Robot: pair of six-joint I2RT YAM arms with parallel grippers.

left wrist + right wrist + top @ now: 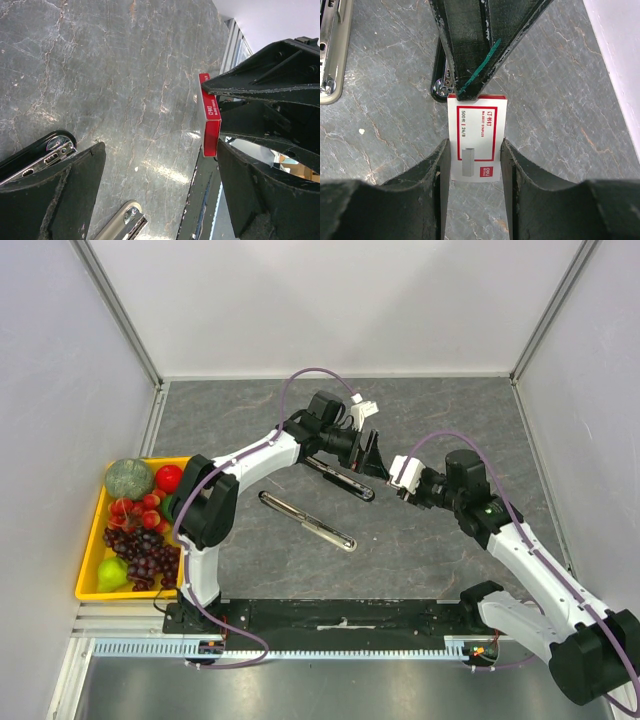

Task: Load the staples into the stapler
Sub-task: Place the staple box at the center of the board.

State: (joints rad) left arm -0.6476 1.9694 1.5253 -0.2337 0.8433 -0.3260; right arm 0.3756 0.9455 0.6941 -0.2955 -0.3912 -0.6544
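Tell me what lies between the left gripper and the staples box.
Nothing. In the right wrist view, one left finger meets the top edge of the staples box, held by the right gripper.

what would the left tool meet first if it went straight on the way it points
Most likely the staples box, held in the right tool. It sits just ahead of the left tool, whose fingers stand open. The exact depth is unclear.

We see a robot laboratory cell: plain white walls (330, 300) on aluminium posts (118, 310) fill the upper frame. A left arm (250, 460) and a right arm (540, 560) are bolted at the lower edge of the grey table (440, 550).
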